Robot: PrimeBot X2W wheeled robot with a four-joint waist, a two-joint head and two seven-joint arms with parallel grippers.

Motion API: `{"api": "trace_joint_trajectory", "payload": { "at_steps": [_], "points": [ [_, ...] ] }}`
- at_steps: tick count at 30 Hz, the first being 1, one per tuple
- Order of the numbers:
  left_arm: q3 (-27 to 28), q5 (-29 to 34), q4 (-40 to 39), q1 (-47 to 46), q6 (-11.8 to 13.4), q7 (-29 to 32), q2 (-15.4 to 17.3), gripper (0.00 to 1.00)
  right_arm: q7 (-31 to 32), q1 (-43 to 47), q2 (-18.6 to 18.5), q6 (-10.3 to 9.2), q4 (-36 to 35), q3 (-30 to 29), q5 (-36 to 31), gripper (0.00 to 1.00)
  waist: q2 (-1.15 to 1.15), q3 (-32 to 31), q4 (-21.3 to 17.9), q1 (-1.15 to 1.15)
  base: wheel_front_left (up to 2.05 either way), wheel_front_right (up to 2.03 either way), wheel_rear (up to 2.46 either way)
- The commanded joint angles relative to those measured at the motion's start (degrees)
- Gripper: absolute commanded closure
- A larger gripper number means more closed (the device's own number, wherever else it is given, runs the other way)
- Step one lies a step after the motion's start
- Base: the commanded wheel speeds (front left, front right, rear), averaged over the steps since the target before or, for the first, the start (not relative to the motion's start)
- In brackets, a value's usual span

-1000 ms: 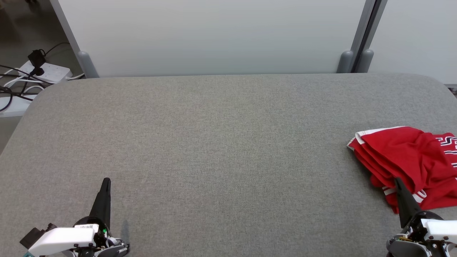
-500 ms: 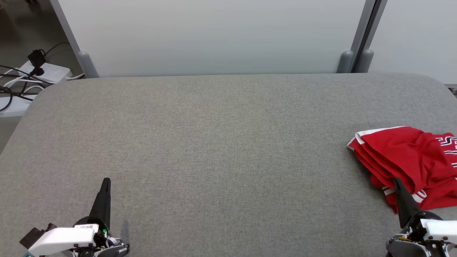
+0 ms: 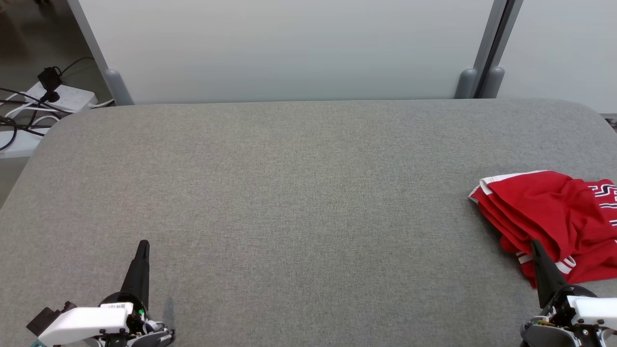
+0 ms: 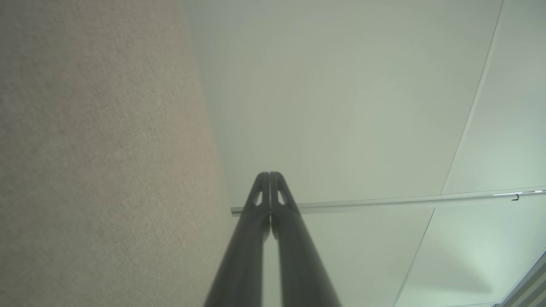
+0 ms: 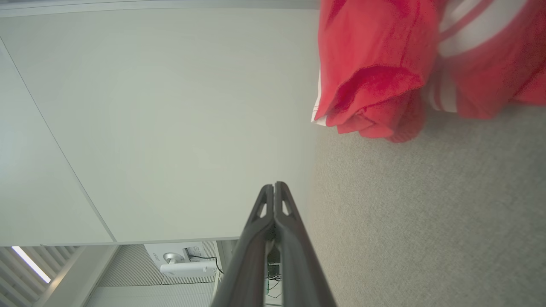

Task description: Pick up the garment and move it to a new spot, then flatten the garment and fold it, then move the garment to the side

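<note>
Where the table runs out toward your right edge of the head view, you find the garment: a red piece with white trim and black-and-white lettering, bunched in loose folds and partly cut off by the frame. It lies on the grey fabric surface, well to the right of the middle and nearer the front than the back.

Just in front of it you see the right gripper, its two dark fingers pressed together into one point. From the head view that point overlaps the near edge of the cloth. In the right wrist view the closed fingertips have nothing between them, and the red folds sit ahead and off to one side, so you are not holding the garment.

Far across the table, at the lower left, you have the left gripper, also with its fingers together and nothing in them, pointing up over bare fabric and well apart from the garment.

Behind the table you see a pale wall panel with grey posts at its foot. Off the far left corner a white power strip lies on the floor among black cables.
</note>
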Motion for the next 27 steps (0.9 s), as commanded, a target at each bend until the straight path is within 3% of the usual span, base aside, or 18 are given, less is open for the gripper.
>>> {"api": "trace_joint_trajectory", "payload": {
  "at_steps": [1,27],
  "points": [
    [1.9,0.1,-1.3,-3.3,-0.4,0.3,0.5,1.00,0.5,-2.5,-0.7,0.02,-1.5,1.0,-0.5,1.00,0.00,0.0,0.0,0.00,0.00,0.00,0.00],
    [2.0,0.2,-1.3,-3.3,-0.4,0.4,0.4,1.00,0.7,-2.6,-0.6,0.02,-1.5,0.8,-0.7,1.00,0.00,0.0,0.0,0.00,0.00,0.00,0.00]
  ]
}}
